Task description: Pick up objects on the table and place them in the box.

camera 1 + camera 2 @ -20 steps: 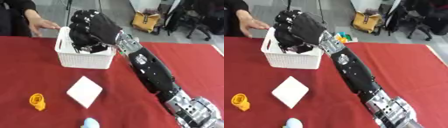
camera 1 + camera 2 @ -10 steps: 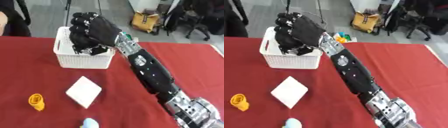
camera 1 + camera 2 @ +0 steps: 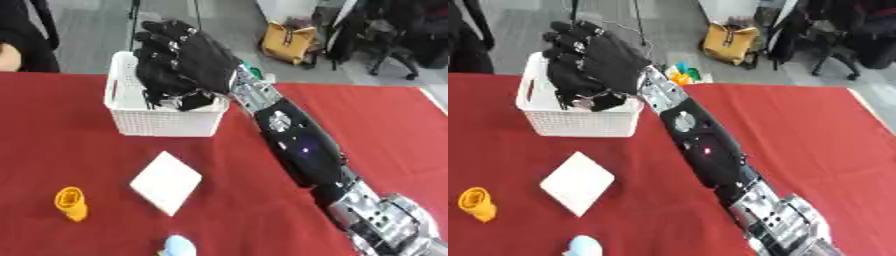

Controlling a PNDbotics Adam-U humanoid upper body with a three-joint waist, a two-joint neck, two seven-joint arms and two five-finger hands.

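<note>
Your right robot hand [image 3: 179, 65] hangs over the white box [image 3: 131, 112], fingers curled downward; you cannot tell whether they clasp anything, though the position suits a drop. Near of the box on the red counter [image 3: 52, 145] wait a white pad [image 3: 166, 182], an orange piece [image 3: 71, 203] and a pale blue thing [image 3: 179, 246].

No text, label, brand, number or sign could be read anywhere in either view. The white box [image 3: 166, 117] showed only plain lattice walls, the flat white square [image 3: 166, 182] on the red table [image 3: 79, 150] was blank, and the orange object [image 3: 71, 203] and the yellow bag [image 3: 290, 43] on the floor carried no legible marking.
</note>
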